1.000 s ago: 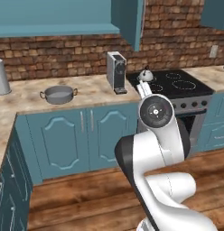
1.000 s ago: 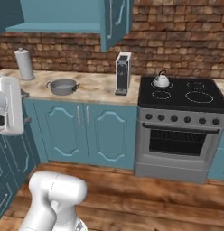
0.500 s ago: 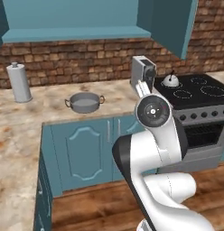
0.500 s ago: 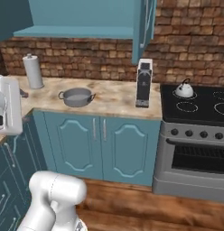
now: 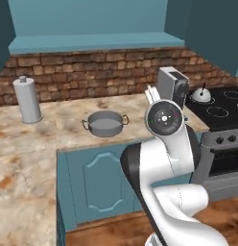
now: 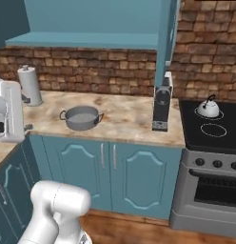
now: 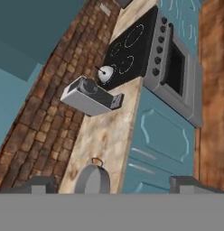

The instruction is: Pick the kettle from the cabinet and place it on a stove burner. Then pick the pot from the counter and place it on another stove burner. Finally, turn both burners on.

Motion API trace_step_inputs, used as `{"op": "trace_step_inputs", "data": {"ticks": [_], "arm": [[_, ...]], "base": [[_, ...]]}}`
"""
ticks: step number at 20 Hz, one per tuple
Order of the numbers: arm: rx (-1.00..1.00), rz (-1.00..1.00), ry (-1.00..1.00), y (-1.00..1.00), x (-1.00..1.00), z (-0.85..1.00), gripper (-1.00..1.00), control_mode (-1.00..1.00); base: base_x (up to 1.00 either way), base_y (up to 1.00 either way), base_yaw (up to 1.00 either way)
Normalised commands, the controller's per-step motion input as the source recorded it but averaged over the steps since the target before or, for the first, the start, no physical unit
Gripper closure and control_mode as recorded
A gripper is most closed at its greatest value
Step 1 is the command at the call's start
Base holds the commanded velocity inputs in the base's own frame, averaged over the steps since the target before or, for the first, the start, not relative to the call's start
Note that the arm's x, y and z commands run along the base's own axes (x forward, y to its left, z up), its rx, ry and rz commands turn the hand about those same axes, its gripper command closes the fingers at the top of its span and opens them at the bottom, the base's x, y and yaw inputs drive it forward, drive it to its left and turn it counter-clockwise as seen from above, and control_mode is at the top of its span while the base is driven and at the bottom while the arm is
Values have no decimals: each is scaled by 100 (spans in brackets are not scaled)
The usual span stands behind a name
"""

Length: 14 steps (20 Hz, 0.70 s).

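The kettle (image 6: 208,108) stands on a back-left stove burner ring of the black cooktop (image 6: 220,138), also seen as kettle (image 5: 200,95) and kettle (image 7: 105,73). Another burner ring (image 6: 213,129) lies bare in front of it. The grey pot (image 5: 105,123) sits lidless on the marbled counter (image 5: 53,139), seen too as pot (image 6: 81,117) and, low in the hand view, as pot (image 7: 91,180). My gripper (image 7: 114,186) hangs open and empty in front of the counter, still well short of the pot. The wall cabinet's shelf (image 6: 86,40) is bare.
A tall grey canister (image 5: 27,100) stands at the back left of the counter. A coffee machine (image 6: 162,101) stands between pot and stove. The open cabinet door (image 6: 166,43) juts out above it. Stove knobs (image 6: 217,163) line the oven front.
Both base views have shifted: the base has driven left, so pot and counter now sit nearer the middle and the stove is further right. The gripper has stayed open.
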Motion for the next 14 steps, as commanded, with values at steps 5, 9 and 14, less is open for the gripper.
{"op": "trace_step_inputs", "data": {"ticks": [5, 9, 14], "arm": [[0, 0, 0, 0, 0, 0, -100, 100], [0, 0, 0, 0, 0, 0, -100, 100], [0, 0, 0, 0, 0, 0, -100, 100]], "base": [[73, 41, 0], [75, 33, -2], [73, 32, -1]]}}
